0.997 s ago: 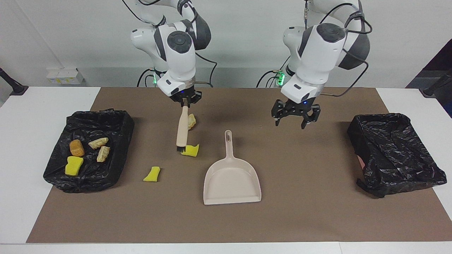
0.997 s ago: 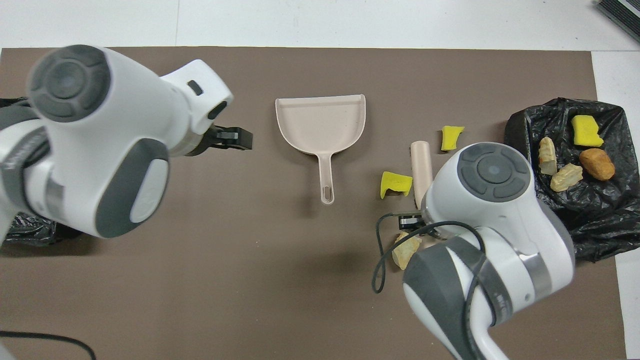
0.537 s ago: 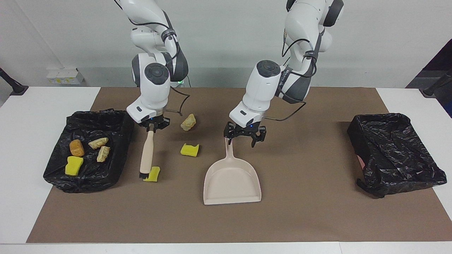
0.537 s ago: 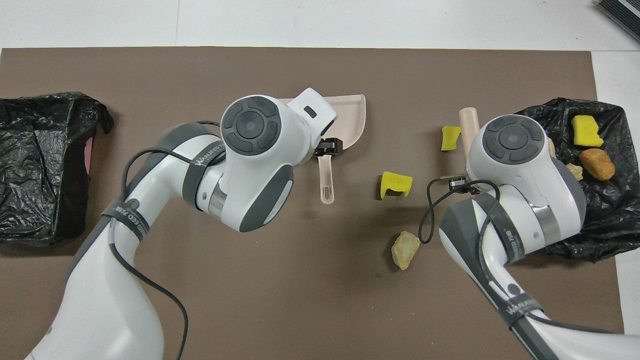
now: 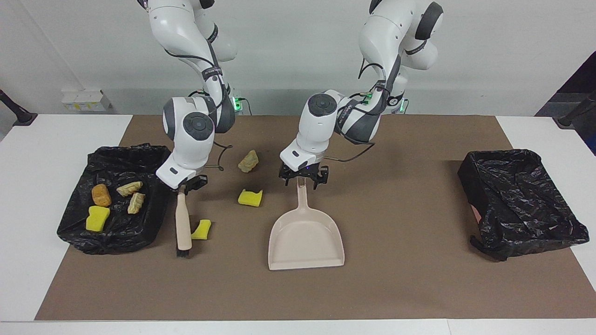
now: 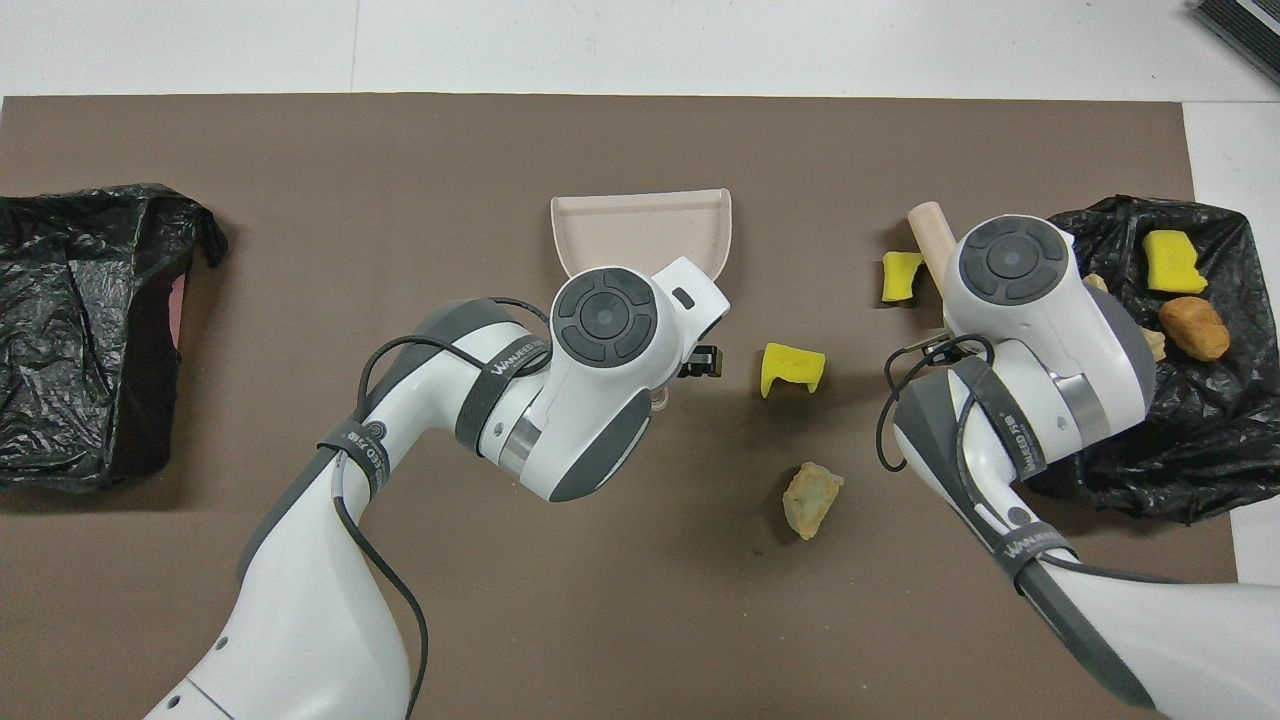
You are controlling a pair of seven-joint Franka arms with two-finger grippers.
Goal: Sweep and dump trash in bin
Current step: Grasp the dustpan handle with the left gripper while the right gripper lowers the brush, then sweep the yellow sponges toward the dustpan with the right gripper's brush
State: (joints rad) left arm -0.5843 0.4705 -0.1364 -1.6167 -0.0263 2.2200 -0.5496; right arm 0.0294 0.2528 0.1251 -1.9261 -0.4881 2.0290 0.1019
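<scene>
Since the earlier frame, both of my arms have reached out from their bases over the mat. My right gripper (image 5: 183, 188) is clamped shut on the handle of the brush (image 5: 183, 223), which is held in the air above the mat, near a yellow chunk (image 5: 201, 230). My left gripper (image 5: 303, 179) is spread wide open above the tip of the dustpan (image 5: 305, 239) handle, not yet closed on it. Trash positions: a second yellow chunk (image 5: 250, 197) and a tan lump (image 5: 248, 161) lie on the mat between brush and dustpan, the lump nearer to the robots. Four more pieces (image 5: 114, 202) rest in the black-lined bin (image 5: 84, 232) at the right arm's end. Another black-lined bin (image 5: 521, 200) sits at the left arm's end.
</scene>
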